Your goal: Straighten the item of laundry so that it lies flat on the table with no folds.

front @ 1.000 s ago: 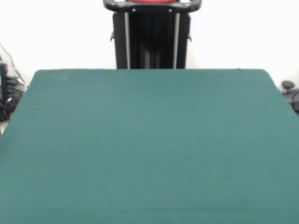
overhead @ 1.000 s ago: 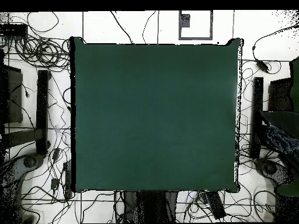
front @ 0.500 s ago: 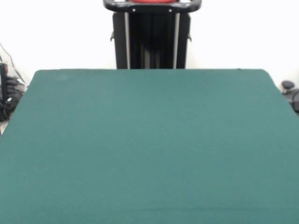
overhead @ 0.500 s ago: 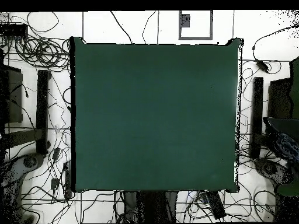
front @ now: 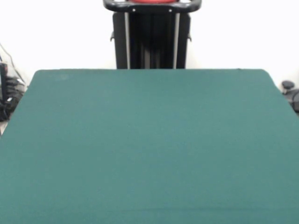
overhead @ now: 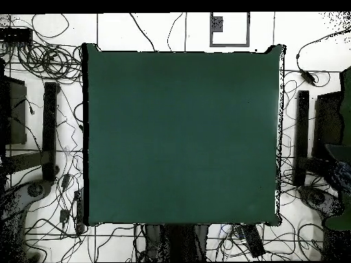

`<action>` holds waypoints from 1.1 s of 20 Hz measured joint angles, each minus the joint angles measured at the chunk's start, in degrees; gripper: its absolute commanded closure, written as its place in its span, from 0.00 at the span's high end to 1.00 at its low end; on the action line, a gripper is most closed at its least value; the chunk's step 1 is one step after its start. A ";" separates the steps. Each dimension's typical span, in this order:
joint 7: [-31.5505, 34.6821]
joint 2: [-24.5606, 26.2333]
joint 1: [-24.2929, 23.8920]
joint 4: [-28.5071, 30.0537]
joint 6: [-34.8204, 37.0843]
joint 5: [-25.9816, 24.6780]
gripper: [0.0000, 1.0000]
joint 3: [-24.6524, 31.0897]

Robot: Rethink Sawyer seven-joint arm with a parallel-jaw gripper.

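Dark green tabletop [front: 149, 149] across most of the front view, flat and even from edge to edge. Same in the overhead view [overhead: 182, 137]: a near-square green field, smooth, with rounded corners.

Beyond its far edge in the front view, the black pedestal [front: 151, 39], upright, with two pale vertical strips down its face and a sliver of red housing [front: 152, 1] at the very top of the picture.

No sighting of the gripper in either view, so no saying whether open or closed, and no placing of anything relative to it. Jeans not to be made out on the tabletop in either view.

Around the tabletop in the overhead view, pale floor [overhead: 308, 27] strewn with looping black cables [overhead: 41, 41]. Two dark bars [overhead: 50, 130] [overhead: 302, 137] flanking the tabletop, one on each side, apart from its edges. A small grey square frame [overhead: 229, 29] on the floor just past the top edge.

At the right border of the overhead view, a dark shape with a mottled bluish patch [overhead: 339, 170], off the tabletop; too cut off to identify.

In the front view, more tangled cables [front: 9, 98] at the left edge, and a small dark rounded object [front: 290, 91] at the right edge.
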 measured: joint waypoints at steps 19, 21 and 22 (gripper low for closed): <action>0.00 -6.45 3.08 10.78 -4.55 0.35 0.00 -1.21; 0.00 -6.83 3.54 11.29 -4.77 0.38 0.00 -1.39; 0.00 -7.00 3.84 11.56 -4.94 0.43 0.00 -1.53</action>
